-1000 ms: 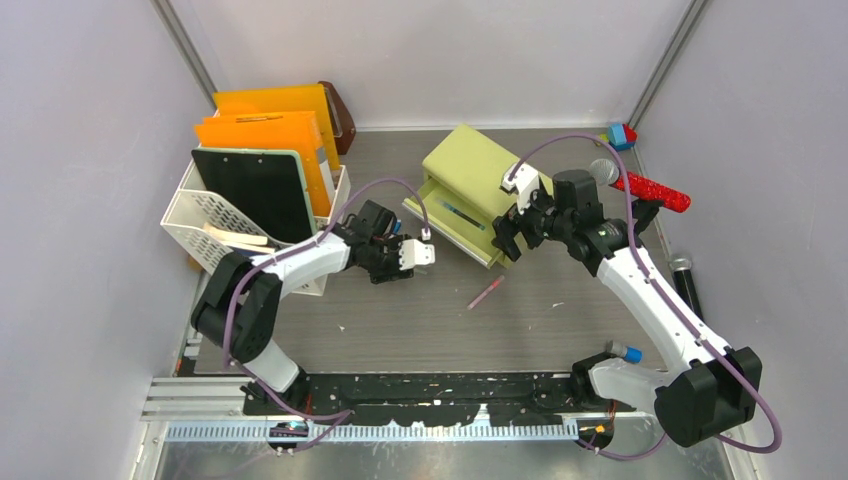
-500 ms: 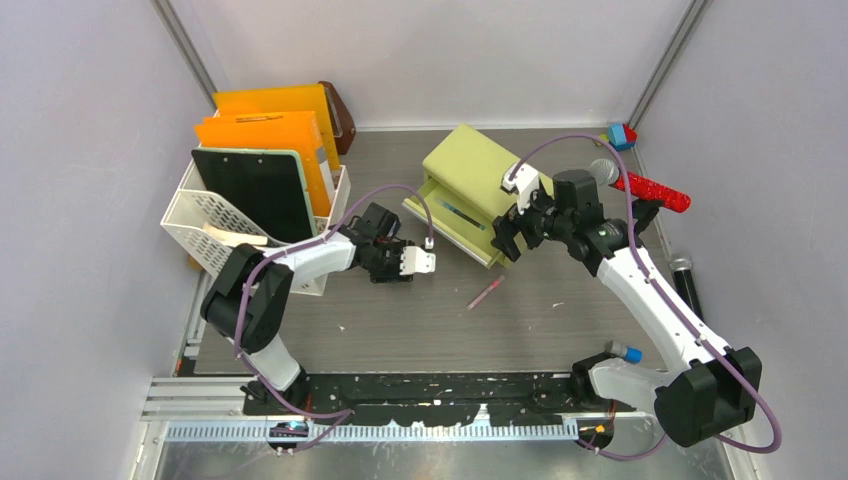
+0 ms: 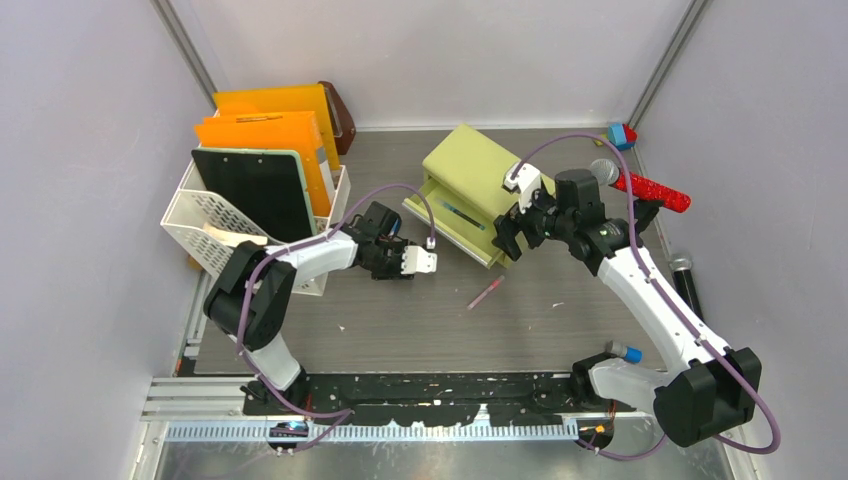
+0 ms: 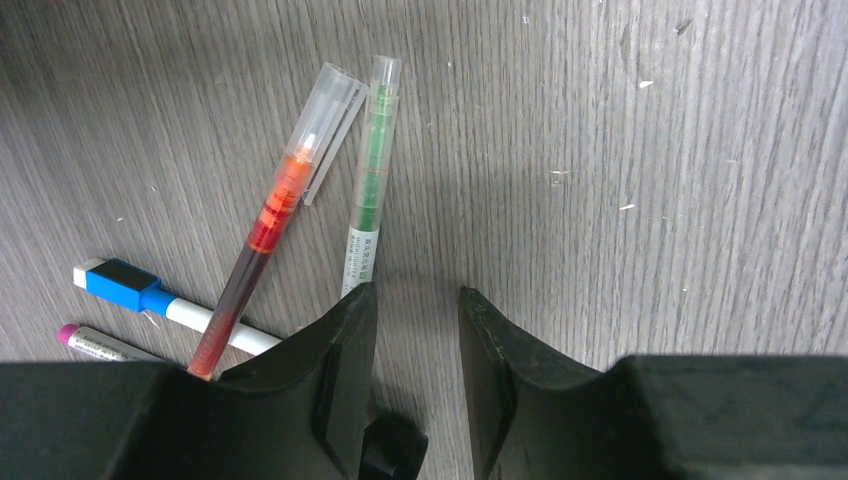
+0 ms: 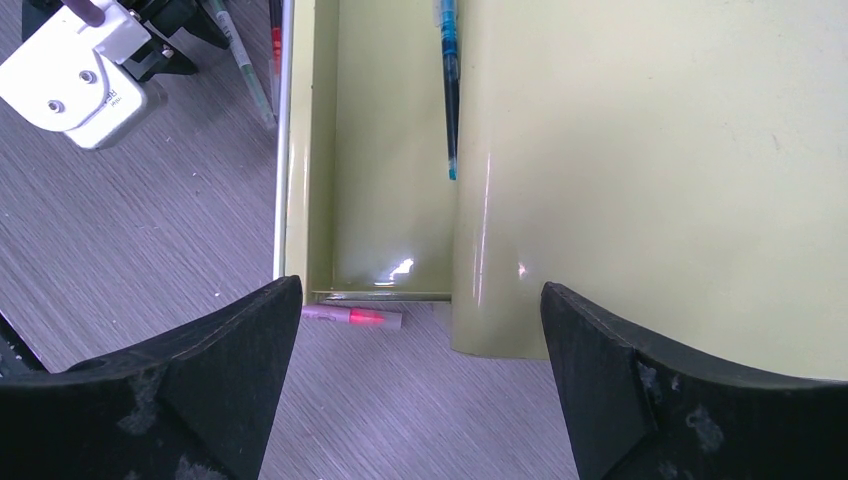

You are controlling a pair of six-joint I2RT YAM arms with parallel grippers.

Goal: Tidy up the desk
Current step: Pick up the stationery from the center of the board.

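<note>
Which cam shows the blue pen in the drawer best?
Right wrist: the blue pen lies close and sharp in the open drawer, top end cut off. Top external shows only a thin streak; left wrist doesn't show it.

Light: bright and even, falling from overhead.
Glare: white glints showing on the drawer cabinet (image 5: 403, 266).
Focus: near fingers (image 5: 650, 400) blurring softly; desk (image 4: 650, 150) grain reading sharp.
</note>
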